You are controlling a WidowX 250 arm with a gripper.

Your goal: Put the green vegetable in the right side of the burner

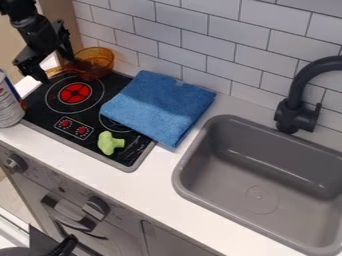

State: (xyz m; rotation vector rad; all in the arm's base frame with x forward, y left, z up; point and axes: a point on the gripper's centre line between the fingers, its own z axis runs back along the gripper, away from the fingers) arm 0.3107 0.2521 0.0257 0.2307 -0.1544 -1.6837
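Note:
My gripper (56,66) hangs at the upper left, above the rear left part of the stove, with its two fingers spread apart. The green vegetable (108,143), shaped like broccoli, lies on the black stove top (137,149) near its front edge, just right of the printed red knobs. It is well away from the gripper, lower and to the right. Behind it, a folded blue towel (160,106) covers much of the right burner (110,126), whose front-left rim shows.
An amber transparent pan (93,61) stands at the stove's back left corner, close to the gripper. A can (8,102) stands at the left edge. The grey sink (257,175) and dark faucet (294,107) are on the right, with a tiled wall (200,35) behind.

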